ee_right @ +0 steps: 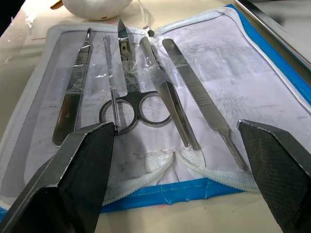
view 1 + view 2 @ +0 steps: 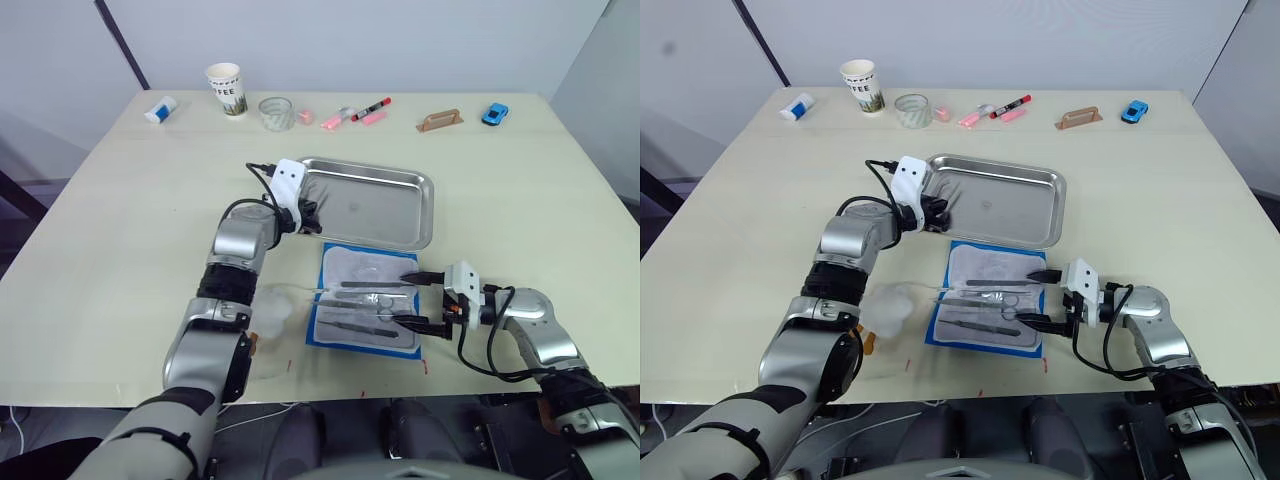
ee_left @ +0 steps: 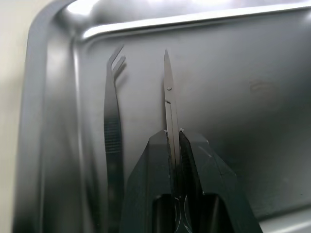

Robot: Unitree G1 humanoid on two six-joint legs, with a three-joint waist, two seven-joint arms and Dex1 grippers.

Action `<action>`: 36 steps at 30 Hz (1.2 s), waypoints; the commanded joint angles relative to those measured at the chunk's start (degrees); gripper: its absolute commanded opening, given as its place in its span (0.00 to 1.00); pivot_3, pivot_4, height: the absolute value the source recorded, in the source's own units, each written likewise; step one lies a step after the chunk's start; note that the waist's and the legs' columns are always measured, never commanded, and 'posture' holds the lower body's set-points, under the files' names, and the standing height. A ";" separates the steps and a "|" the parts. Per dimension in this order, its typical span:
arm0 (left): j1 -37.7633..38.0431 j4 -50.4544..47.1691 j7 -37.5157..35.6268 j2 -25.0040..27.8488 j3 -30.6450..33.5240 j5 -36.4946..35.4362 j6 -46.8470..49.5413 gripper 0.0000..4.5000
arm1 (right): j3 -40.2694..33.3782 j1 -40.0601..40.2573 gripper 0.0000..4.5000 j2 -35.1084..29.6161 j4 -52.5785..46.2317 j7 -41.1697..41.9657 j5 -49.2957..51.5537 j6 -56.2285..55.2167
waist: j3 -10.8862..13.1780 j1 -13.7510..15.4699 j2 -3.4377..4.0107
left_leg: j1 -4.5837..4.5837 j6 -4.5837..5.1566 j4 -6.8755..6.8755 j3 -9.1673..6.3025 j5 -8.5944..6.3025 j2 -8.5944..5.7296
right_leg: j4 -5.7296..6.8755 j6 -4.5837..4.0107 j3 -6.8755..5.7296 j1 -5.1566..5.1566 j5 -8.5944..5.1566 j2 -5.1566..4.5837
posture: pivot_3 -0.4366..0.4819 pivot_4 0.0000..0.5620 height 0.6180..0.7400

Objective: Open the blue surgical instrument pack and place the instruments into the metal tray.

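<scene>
We see a pale surface [image 2: 120, 230] carrying everything, and on it the metal tray [image 2: 425, 205] lies towards the far middle, the largest thing there. Just in front of the tray, nearly touching its near rim, the blue surgical instrument pack [image 2: 322, 325] lies opened flat, its pale lining upward. Several instruments [image 1: 160, 97] remain tucked in the lining side by side (a scalpel-like handle, a thin probe, scissors and two forceps, as far as we can tell). Our left hand [image 2: 310, 216] is over the tray's near left corner, its fingers closed tight on a pair of scissors [image 3: 168, 104] whose point reaches out over the tray floor. Beside them a pair of tweezers [image 3: 112, 121] already lies in the tray, along its wall. Our right hand [image 2: 415, 298] sits at the pack's right edge with its fingers spread wide and nothing between them. Along the far edge of the surface we make out a paper cup [image 2: 226, 88], a glass [image 2: 276, 112], a red-capped marker [image 2: 372, 108] and a blue toy car [image 2: 494, 113].
</scene>
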 commanded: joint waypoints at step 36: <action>3.15 -12.28 -28.78 8.90 -0.34 -9.79 -10.32 0.36 | 3.85 2.08 0.98 1.73 5.03 -0.97 -3.77 1.98 | 0.01 -0.31 -0.01 | 0.08 -0.12 -0.17 0.13 0.06 0.01 | -0.01 0.00 0.04 0.00 0.00 0.00 | 0.48 0.27 0.88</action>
